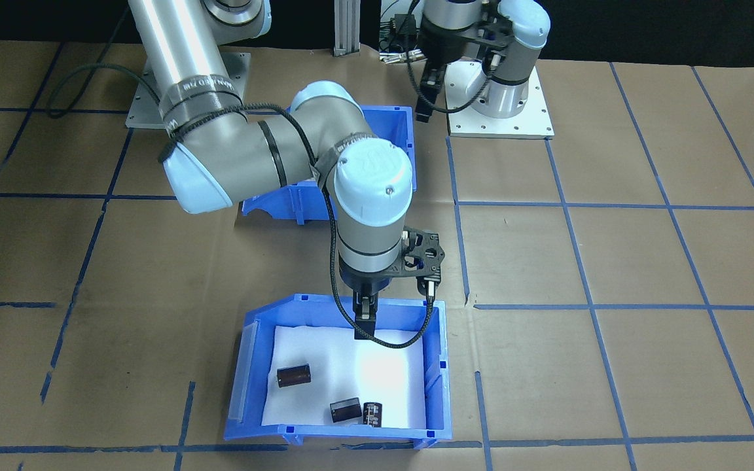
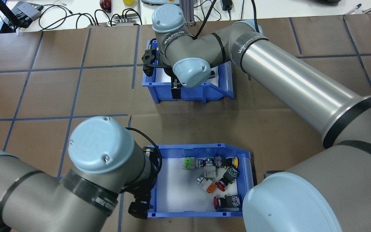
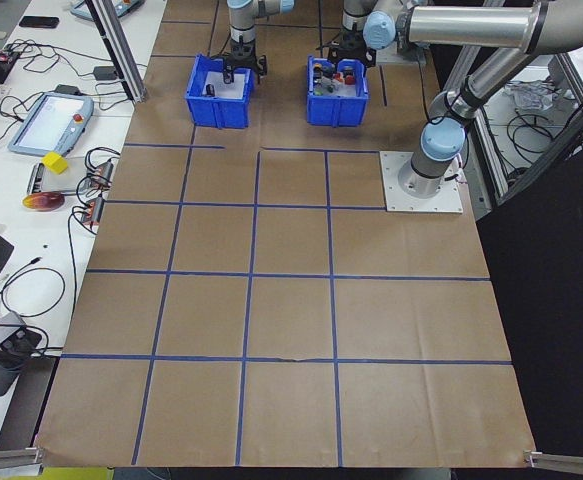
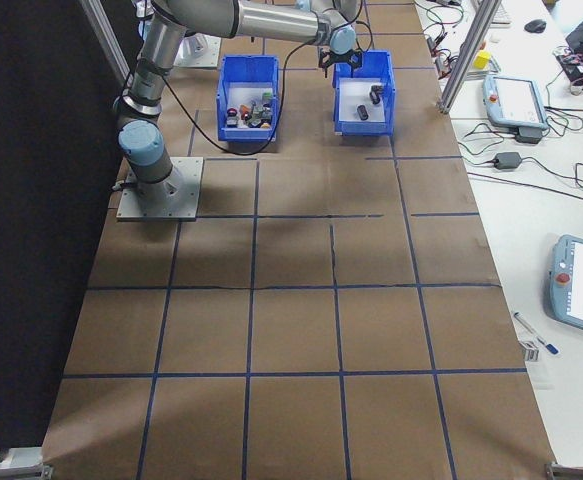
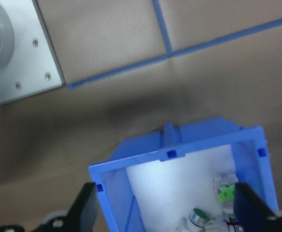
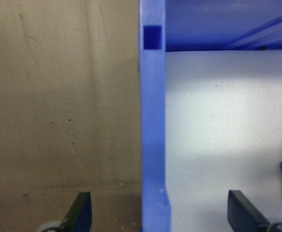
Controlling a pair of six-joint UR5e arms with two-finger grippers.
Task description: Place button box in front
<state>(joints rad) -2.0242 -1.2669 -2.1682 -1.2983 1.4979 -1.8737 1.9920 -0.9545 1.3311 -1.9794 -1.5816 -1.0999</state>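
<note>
**Two tools poised over the walls of two blue bins**

Nearest the robot in the overhead view: the button box (image 2: pixel 201 179), a blue bin lined with white foam, holding red, orange, yellow and green push-buttons (image 2: pixel 219 175) gathered toward its right half. At its left wall, the left tool (image 2: pixel 140 206), hanging just outside and over the rim. In the left wrist view, the box's rim (image 5: pixel 179 154) lying between two dark fingers (image 5: pixel 85 210) set wide apart, one outside the wall, the other over the foam beside a green button (image 5: pixel 225 193). Nothing clamped.

Farther out across the brown tabletop (image 2: pixel 101 93) with its blue tape grid: a second blue bin (image 2: pixel 192 87), also foam-lined, holding three black cylinders (image 1: pixel 294 375) as seen from the front-facing camera. Above its edge, the right tool (image 1: pixel 365 324), pointing straight down over the wall nearest the robot. In the right wrist view, the blue wall (image 6: pixel 153 145) running between two spread fingers (image 6: pixel 80 210), one over bare tabletop, the other over white foam; fingers apart, not touching the wall.

Both bins well apart, one behind the other.
</note>
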